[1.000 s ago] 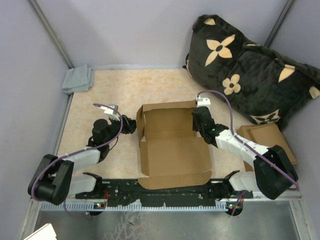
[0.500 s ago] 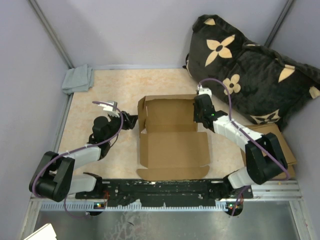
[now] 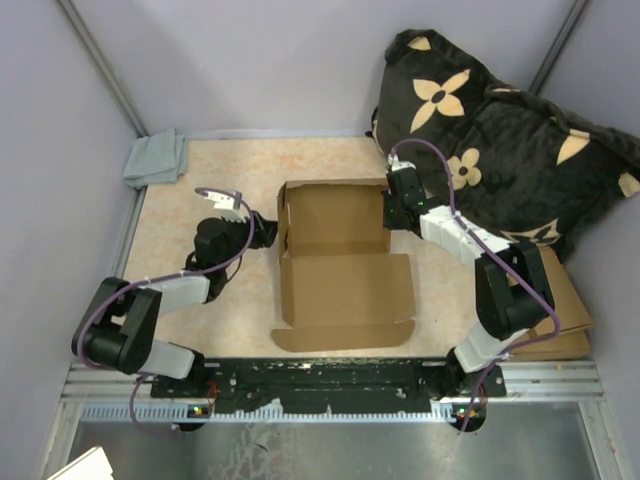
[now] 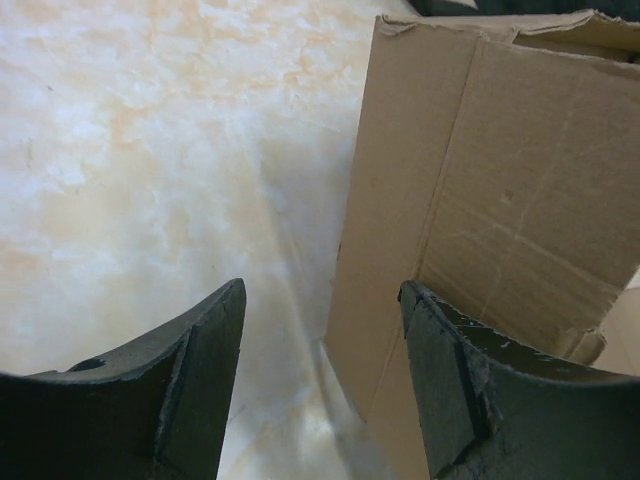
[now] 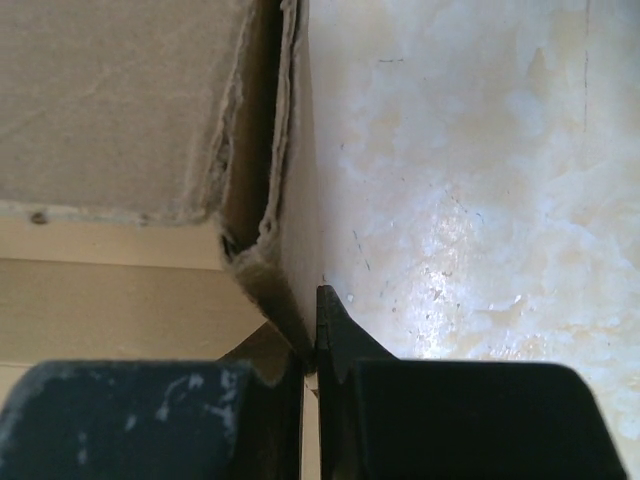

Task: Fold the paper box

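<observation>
My R gripper (image 5: 311, 335) pinches box (image 3: 345, 285) wall; light, stiff card, prob. creases. L gripper (image 4: 322, 300) spread, opposite wall just beside: grip edge.

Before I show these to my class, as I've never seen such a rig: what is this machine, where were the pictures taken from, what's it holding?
Two robot arms are bolted at the table's near edge. One picture looks down from above and behind them; the other two come from a camera on each wrist, with that arm's fingers at the bottom. On it lies the paper box, far walls raised. The right gripper is shut on its right wall. The left gripper is open near the left wall, holding nothing. A grey cloth, flowered pillow and cardboard stack sit aside.
</observation>
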